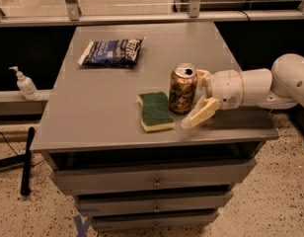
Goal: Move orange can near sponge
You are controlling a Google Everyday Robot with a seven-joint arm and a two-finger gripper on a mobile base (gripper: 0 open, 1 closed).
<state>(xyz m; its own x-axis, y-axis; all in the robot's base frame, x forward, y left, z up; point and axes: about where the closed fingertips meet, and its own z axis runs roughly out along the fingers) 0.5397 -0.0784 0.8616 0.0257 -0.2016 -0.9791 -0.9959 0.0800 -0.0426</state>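
Orange can (182, 89) upright near worktop (102, 117) front edge, just beside sponge (155, 111); claw (193, 98) spread astride can, likely for release.

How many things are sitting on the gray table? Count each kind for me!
Drink cans: 1, the orange can
Sponges: 1, the sponge
Snack bags: 1, the dark blue snack bag
Total: 3 on the table
Not counted: the gripper, right at the can, on the side away from the sponge.
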